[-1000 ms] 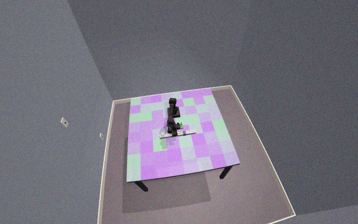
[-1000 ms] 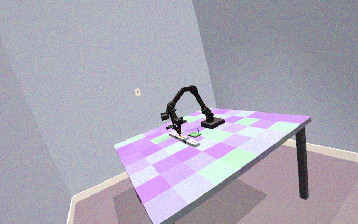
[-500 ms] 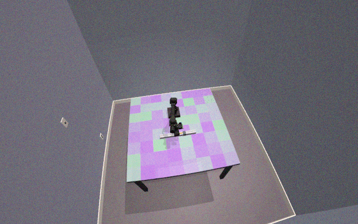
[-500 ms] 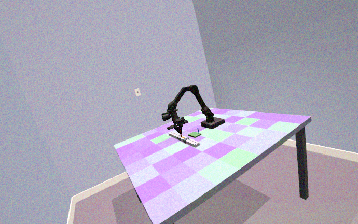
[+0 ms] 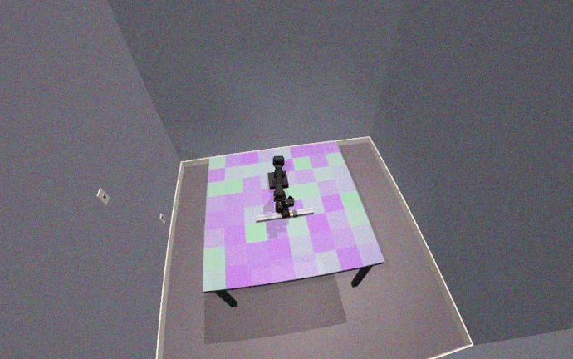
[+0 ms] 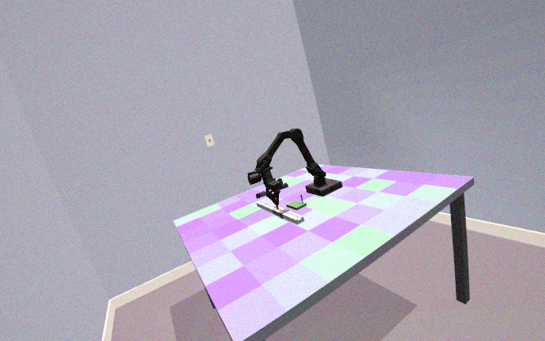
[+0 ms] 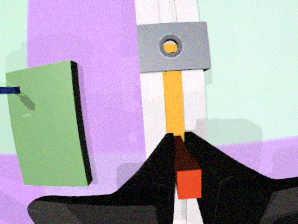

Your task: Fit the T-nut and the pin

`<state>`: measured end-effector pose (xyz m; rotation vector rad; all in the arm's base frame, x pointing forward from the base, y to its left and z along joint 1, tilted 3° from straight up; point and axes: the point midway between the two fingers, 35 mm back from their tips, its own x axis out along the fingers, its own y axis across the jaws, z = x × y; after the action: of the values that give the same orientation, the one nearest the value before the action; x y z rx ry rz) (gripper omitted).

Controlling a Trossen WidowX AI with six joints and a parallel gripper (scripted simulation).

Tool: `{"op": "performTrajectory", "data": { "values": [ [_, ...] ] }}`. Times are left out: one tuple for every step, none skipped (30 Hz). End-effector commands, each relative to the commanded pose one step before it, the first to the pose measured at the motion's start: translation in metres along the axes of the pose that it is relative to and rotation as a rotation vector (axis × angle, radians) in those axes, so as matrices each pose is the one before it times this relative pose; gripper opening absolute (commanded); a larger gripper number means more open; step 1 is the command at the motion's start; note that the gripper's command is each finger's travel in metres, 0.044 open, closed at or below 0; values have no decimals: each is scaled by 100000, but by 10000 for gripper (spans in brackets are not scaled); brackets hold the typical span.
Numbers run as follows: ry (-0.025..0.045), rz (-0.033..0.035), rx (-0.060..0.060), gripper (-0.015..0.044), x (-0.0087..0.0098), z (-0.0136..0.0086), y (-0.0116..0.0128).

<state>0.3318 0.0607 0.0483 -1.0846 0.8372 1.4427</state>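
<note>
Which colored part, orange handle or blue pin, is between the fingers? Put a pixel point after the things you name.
The orange handle [image 7: 189, 184], upright over the rail [image 6: 291, 216] [image 7: 152, 110]; the blue pin [image 6: 302, 199] [image 7: 9, 90] stands at the green tray [image 6: 295, 205] [image 7: 50, 130].

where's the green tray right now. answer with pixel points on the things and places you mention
In the wrist view the green tray [image 6: 295, 205] [image 7: 50, 130] lies at the left, beside the white rail [image 6: 263, 207] [image 7: 152, 115], with the blue pin [image 6: 302, 199] [image 7: 10, 90] at its left edge.
</note>
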Motion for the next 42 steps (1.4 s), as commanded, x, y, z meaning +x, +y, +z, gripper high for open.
{"op": "performTrajectory", "data": {
  "values": [
    [-491, 82, 560, -150, 111, 219, 52],
    [-5, 0, 0, -150, 15, 49, -1],
    [-6, 0, 0, -150, 17, 56, -1],
    [-5, 0, 0, -150, 15, 49, 0],
    [-6, 0, 0, -150, 16, 52, 0],
    [-5, 0, 0, -150, 14, 47, 0],
    [-6, 0, 0, -150, 15, 50, 0],
    [-5, 0, 0, -150, 14, 47, 0],
    [-4, 0, 0, -150, 12, 39, 0],
    [-4, 0, 0, -150, 10, 32, 0],
    [-2, 0, 0, -150, 6, 19, 0],
    [-1, 0, 0, -150, 2, 6, 0],
    [0, 0, 0, -150, 0, 0, 0],
    [0, 0, 0, -150, 0, 0, 0],
    [-1, 0, 0, -150, 2, 6, 0],
    [-1, 0, 0, -150, 2, 6, 0],
    [0, 0, 0, -150, 0, 0, 0],
    [0, 0, 0, -150, 0, 0, 0],
    [0, 0, 0, -150, 0, 0, 0],
    [0, 0, 0, -150, 0, 0, 0],
    [0, 0, 0, -150, 0, 0, 0],
    [0, 0, 0, -150, 0, 0, 0],
    [0, 0, 0, -150, 0, 0, 0],
    [0, 0, 0, -150, 0, 0, 0],
    [-1, 0, 0, -150, 2, 5, 0],
    [-1, 0, 0, -150, 2, 5, 0],
    [0, 0, 0, -150, 0, 0, 0],
    [0, 0, 0, -150, 0, 0, 0],
    [0, 0, 0, -150, 0, 0, 0],
    [0, 0, 0, -150, 0, 0, 0],
    [0, 0, 0, -150, 0, 0, 0],
    [0, 0, 0, -150, 0, 0, 0],
    [0, 0, 0, -150, 0, 0, 0],
    [0, 0, 0, -150, 0, 0, 0],
    [0, 0, 0, -150, 0, 0, 0],
    [451, 54, -540, -150, -29, -65, -6],
    [0, 0, 0, -150, 0, 0, 0],
    [0, 0, 0, -150, 0, 0, 0],
    [0, 0, 0, -150, 0, 0, 0],
    [0, 0, 0, -150, 0, 0, 0],
    [0, 0, 0, -150, 0, 0, 0],
    [0, 0, 0, -150, 0, 0, 0]
  ]
}}
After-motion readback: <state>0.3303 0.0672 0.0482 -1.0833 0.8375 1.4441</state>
